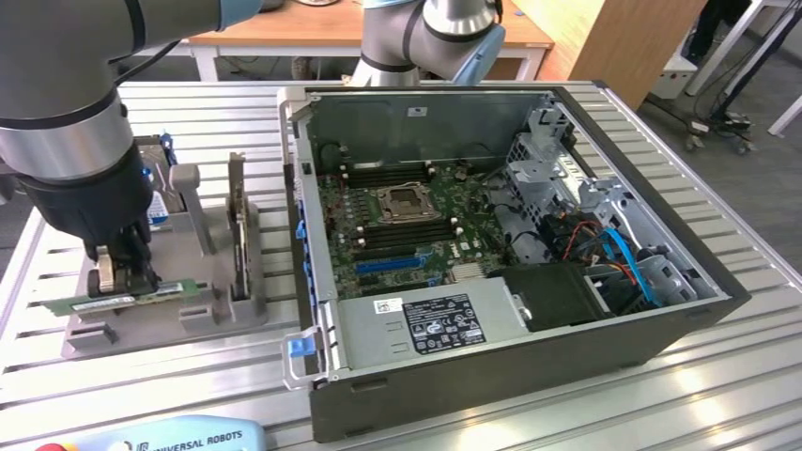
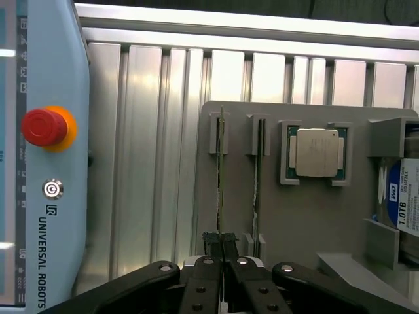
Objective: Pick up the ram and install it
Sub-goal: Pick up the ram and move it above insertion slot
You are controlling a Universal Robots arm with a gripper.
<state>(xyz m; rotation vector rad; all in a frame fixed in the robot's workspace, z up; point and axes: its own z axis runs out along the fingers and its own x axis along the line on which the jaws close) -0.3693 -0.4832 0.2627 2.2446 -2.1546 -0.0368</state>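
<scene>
The ram (image 1: 119,300) is a thin green stick with a white label, held on edge above the front slot of the grey holder (image 1: 220,310) at the exterior view's left. My gripper (image 1: 126,274) holds it from above, its dark fingers (image 1: 107,272) on either side of the board. In the wrist view the ram (image 2: 221,176) runs edge-on away from the gripper (image 2: 222,243), whose pads are pressed together on the stick's middle. The neighbouring slot is empty. The motherboard's long dark memory slots (image 1: 404,232) lie beside the processor socket (image 1: 408,202).
The open computer case (image 1: 501,235) fills the exterior view's right, with its power supply (image 1: 433,324) at the front. The holder (image 2: 308,222) also carries a square silver processor (image 2: 317,152) and a hard drive (image 2: 400,199). A teach pendant (image 2: 42,163) with a red stop button (image 2: 43,127) lies nearby.
</scene>
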